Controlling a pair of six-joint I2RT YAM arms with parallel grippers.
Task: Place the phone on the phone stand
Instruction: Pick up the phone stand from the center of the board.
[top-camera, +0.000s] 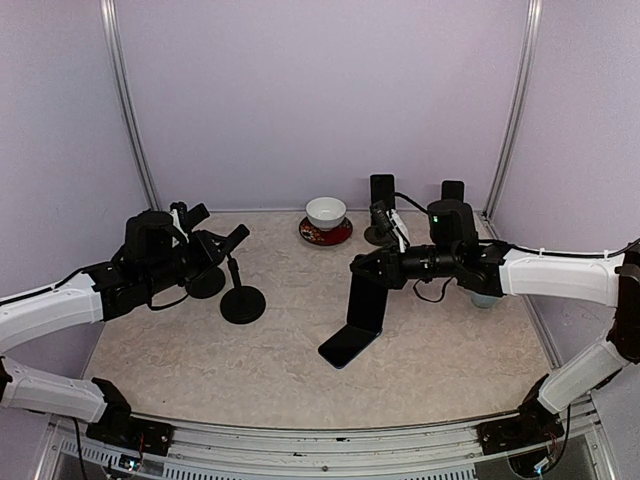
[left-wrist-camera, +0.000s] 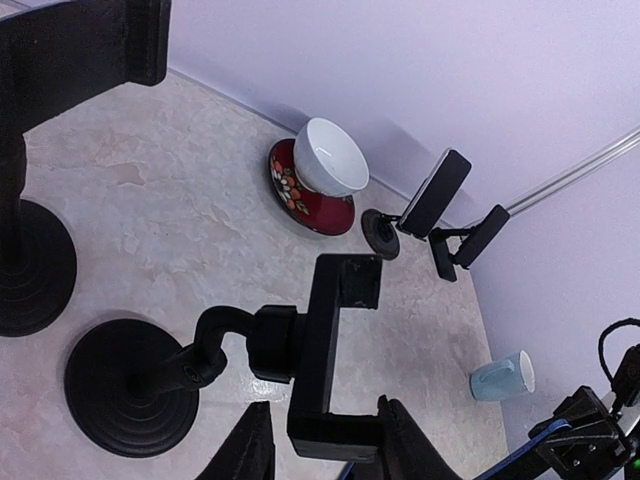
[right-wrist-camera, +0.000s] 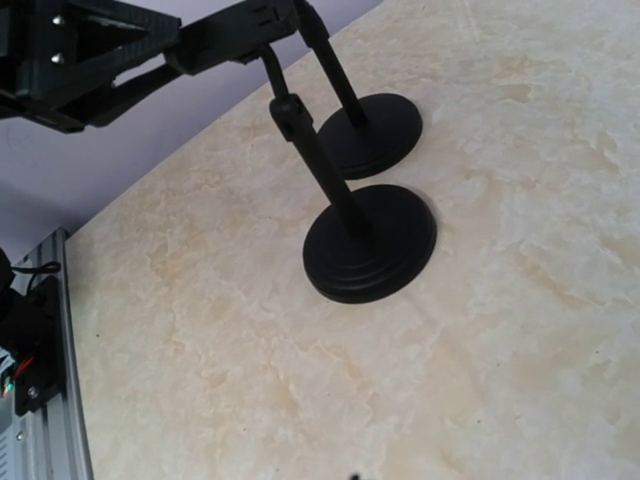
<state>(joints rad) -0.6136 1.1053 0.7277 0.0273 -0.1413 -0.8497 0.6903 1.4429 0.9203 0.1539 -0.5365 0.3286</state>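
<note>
The right tool (top-camera: 363, 268) is clamped on the top of one dark phone (top-camera: 366, 305), held upright over the middle of the bench (top-camera: 180, 350). The phone is well apart from the left tool (left-wrist-camera: 325, 430), which stands part open astride the top part of a phone stand (left-wrist-camera: 325, 340). There are four black stands: this one, a neighbour stand (top-camera: 205, 283) and two back stands (top-camera: 381, 190). There is also one white bowl (top-camera: 326, 211), one red saucer (top-camera: 311, 236) and one pale blue cup (left-wrist-camera: 500, 378).
</note>
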